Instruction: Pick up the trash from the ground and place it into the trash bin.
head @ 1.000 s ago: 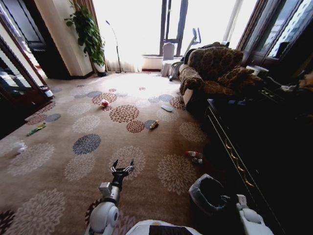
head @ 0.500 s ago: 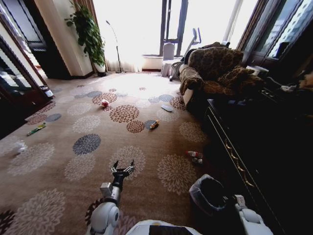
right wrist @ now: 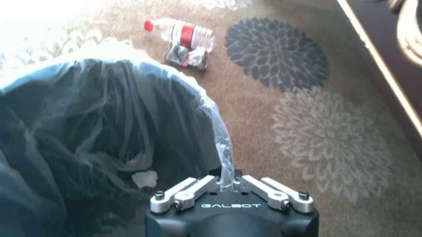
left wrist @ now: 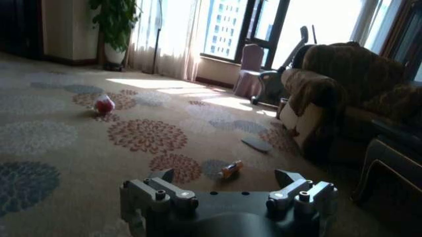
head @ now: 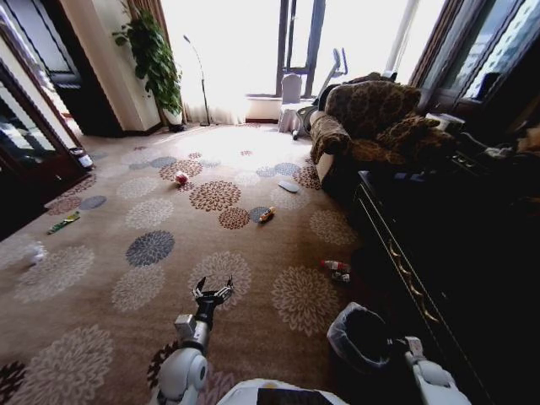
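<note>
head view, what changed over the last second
Almost nothing. The left end effector slid slightly lower in the picture, open and empty above the carpet. The right end effector is pinched on the bag at the trash bin rim, and both shifted slightly. The pink-white wad, orange-yellow bottle and green wrapper lie where they were.

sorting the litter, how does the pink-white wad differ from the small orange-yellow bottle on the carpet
The pink-white wad is rounded and bunched, sitting up as a lump; the small orange-yellow bottle is slim and long, lying on its side. The wad lies farther from the robot and more to its left, while the bottle lies nearer, close to the pale-blue slipper. Both rest loose on the patterned carpet, untouched by either gripper.
</note>
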